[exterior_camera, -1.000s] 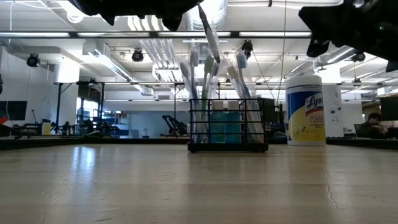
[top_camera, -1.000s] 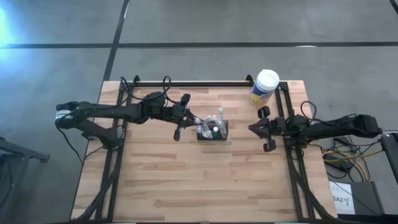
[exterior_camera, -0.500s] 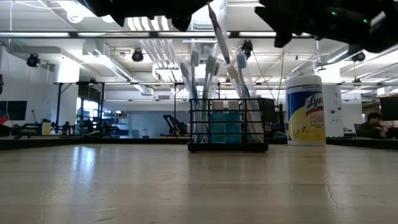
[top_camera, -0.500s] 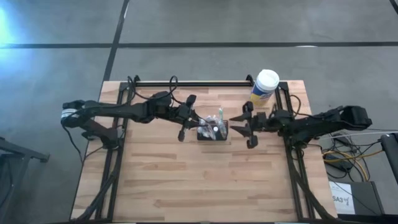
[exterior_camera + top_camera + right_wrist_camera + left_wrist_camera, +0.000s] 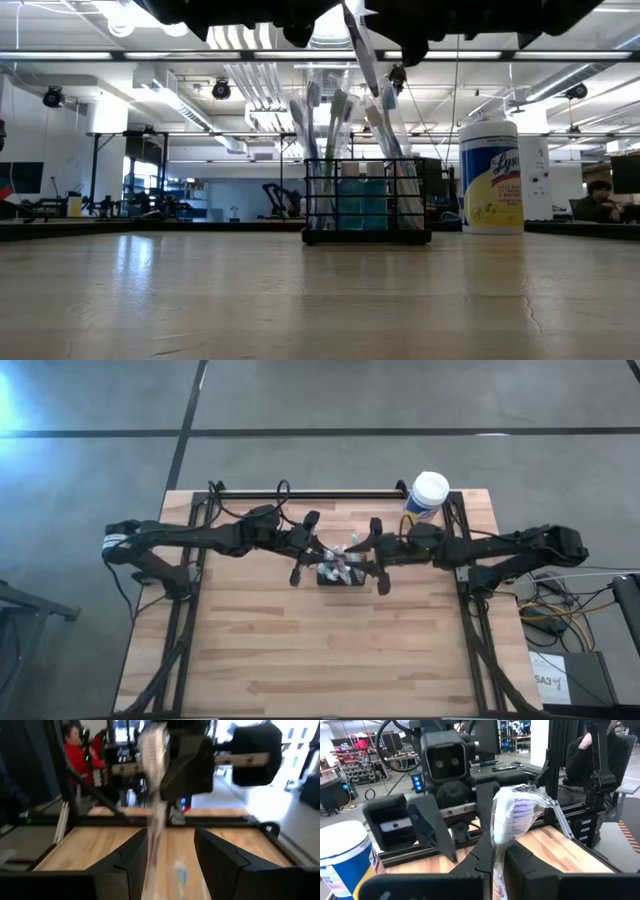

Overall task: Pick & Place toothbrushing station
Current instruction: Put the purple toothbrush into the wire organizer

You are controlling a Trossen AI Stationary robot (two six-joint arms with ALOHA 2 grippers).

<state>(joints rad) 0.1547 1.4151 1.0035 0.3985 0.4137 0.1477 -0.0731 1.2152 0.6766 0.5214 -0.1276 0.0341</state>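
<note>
The toothbrushing station, a small black wire caddy, stands on the table's middle with wrapped toothbrushes upright in it. My left gripper hangs above it, shut on one wrapped toothbrush. My right gripper faces it from the right, open. The held toothbrush stands between the right gripper's fingers, and I cannot tell whether they touch it. My left gripper pinches the wrapped toothbrush just below its bristle head between its two fingers. The fingers come level from the table's left and lie across the brush. The head stands above the fingers. The handle slants down toward the caddy; whether its lower end is still in the caddy, I cannot tell.
A yellow wipes canister with a white lid stands at the table's far right. A black rail runs along the far edge. Bare wood lies toward the near edge. A person sits beyond the table.
My right gripper has risen and swept toward the table's left, from a short way right of the caddy up to the caddy and the held toothbrush. My left gripper has shifted slightly toward the right with the toothbrush, which leans a little farther right now.
</note>
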